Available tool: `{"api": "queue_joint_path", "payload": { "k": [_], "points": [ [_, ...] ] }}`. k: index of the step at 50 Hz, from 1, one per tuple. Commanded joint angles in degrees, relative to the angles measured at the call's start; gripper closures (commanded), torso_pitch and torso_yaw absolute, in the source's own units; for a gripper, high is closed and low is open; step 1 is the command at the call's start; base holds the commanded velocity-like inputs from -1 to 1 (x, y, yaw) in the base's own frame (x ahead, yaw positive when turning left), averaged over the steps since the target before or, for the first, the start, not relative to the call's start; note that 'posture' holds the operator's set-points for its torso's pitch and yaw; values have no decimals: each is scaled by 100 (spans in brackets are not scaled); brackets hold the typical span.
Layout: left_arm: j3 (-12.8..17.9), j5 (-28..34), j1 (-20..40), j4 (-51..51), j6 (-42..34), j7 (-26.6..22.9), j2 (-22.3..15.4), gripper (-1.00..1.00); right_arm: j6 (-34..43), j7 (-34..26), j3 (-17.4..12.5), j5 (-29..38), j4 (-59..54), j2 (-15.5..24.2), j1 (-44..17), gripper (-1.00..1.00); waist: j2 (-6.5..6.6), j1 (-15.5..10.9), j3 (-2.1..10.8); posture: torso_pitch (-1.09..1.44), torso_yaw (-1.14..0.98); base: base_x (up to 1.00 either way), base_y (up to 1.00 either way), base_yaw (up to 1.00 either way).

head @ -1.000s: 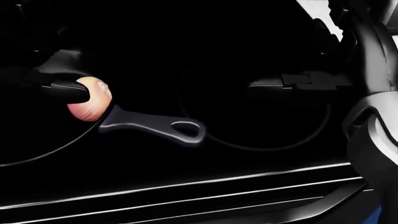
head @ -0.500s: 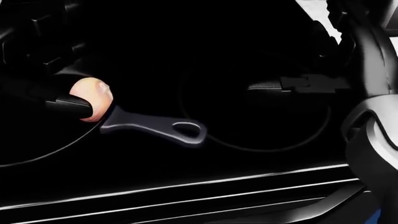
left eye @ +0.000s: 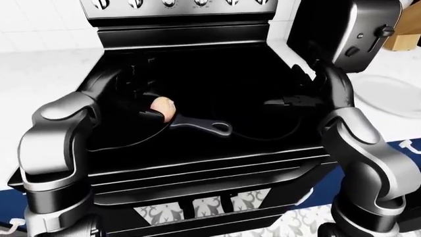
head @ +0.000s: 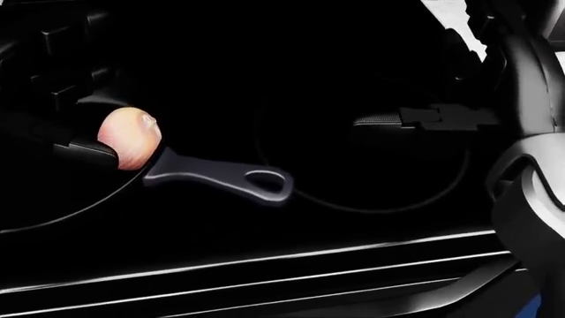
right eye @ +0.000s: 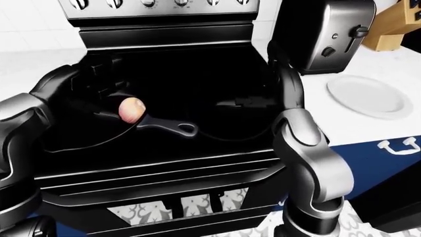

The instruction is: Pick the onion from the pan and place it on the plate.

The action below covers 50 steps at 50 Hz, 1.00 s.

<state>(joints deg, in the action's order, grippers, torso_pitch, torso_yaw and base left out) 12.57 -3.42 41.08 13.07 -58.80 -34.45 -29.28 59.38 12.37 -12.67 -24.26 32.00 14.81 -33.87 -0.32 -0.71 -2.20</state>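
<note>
oven front: closest to us, the bright trim bars of the stove run along the bottom of the head view, same as half a second ago, so our camera hasn't moved.

pan: the pan is black on black, mid-left of the frame; only its grey handle reads clearly, pointing lower right.

onion: the onion sits at the handle's root, left of centre in the head view. It's stayed about where it was over the last second and shows more of itself, as our fingers now cover less of it.

left hand: our left hand is at the onion, one dark finger under its lower left and the rest above. It looks open beside it, though black fingers on a black stove make it hard to be sure.

right hand: our right hand hovers over the right burner ring, fingers held out flat and empty, and hasn't budged.

plate: the plate waits on the white counter at right in the right-eye view, below the toaster, well apart from the onion.

meaning: pick looks underway; the carry across to the right is still all ahead of us.
</note>
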Motion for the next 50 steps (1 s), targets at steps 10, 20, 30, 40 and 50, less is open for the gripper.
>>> {"api": "queue_joint_path", "payload": {
  "k": [10,20,30,40,50],
  "points": [
    [47,375,125,23,215,-258,-55,-79,-170,27,-66,-36,185,41,-100,-100,8,-3,145,0,0,0,0,0],
    [-64,686,275,-271,345,-469,-27,-75,-204,28,-45,-26,206,11,-42,-100,-3,-7,151,0,0,0,0,0],
    [-158,1022,439,-720,650,-623,46,-74,-191,50,-56,-50,235,-1,-25,-100,-15,-9,163,0,0,0,0,0],
    [-192,1310,340,-900,917,-723,156,-73,-197,62,-50,-66,222,5,-38,-100,-20,-7,166,0,0,0,0,0],
    [-195,1463,338,-1064,1051,-771,209,-72,-204,70,-47,-84,250,-3,13,-100,-30,-9,173,0,0,0,0,0]
  ]
}}
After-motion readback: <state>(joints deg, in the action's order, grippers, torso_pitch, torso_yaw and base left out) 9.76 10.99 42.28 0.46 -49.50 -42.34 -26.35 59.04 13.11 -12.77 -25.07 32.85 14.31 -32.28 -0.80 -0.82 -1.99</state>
